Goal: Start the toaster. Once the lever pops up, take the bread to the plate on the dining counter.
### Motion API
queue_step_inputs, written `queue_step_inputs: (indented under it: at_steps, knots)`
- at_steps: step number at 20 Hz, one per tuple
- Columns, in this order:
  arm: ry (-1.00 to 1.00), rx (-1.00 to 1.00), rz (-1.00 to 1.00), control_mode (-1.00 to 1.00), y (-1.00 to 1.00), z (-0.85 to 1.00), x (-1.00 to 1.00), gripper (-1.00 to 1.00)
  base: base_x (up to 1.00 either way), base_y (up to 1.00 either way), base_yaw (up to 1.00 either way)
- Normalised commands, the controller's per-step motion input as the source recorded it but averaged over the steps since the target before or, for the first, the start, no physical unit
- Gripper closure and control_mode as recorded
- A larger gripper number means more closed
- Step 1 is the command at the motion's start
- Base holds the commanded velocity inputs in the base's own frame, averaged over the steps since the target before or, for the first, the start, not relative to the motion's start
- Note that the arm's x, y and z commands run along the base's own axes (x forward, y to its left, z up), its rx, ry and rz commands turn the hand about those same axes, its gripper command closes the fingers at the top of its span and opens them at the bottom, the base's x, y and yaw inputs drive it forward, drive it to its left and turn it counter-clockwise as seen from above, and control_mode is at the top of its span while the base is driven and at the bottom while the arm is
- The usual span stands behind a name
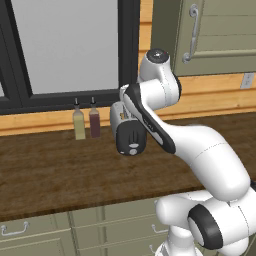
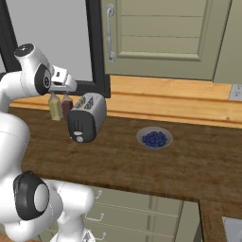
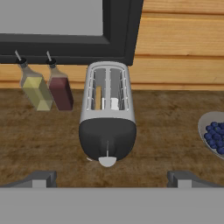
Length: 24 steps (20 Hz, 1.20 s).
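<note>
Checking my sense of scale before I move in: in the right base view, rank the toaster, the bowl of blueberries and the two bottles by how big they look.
1. Toaster, clearly largest.
2. Bowl of blueberries.
3. Yellow bottle and dark red bottle: they look about alike, both partly hidden by the arm and toaster, so I won't rank them against each other.

A yellow-filled glass bottle (image 3: 36,89) and a dark red bottle (image 3: 60,91) stand side by side beneath the black-framed window (image 3: 65,41); a grey bowl of blueberries (image 2: 154,138) sits right of them.

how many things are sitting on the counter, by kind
toaster: 1
bottles: 2, one yellowish, one dark red
bowl of blueberries: 1
total: 4
</note>
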Motion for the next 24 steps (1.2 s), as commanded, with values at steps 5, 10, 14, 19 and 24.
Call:
queue_step_inputs:
  at_steps: [5, 10, 14, 19, 24]
  knots:
    - [0.00, 0.00, 0.00, -1.00, 0.00, 0.00, 0.00, -1.00, 0.00, 0.00, 0.00]
    - [0.00, 0.00, 0.00, -1.00, 0.00, 0.00, 0.00, -1.00, 0.00, 0.00, 0.00]
    - [0.00, 0.00, 0.00, -1.00, 0.00, 0.00, 0.00, -1.00, 0.00, 0.00, 0.00]
    - [0.00, 0.00, 0.00, -1.00, 0.00, 0.00, 0.00, -1.00, 0.00, 0.00, 0.00]
    - [0.00, 0.00, 0.00, -1.00, 0.00, 0.00, 0.00, -1.00, 0.00, 0.00, 0.00]
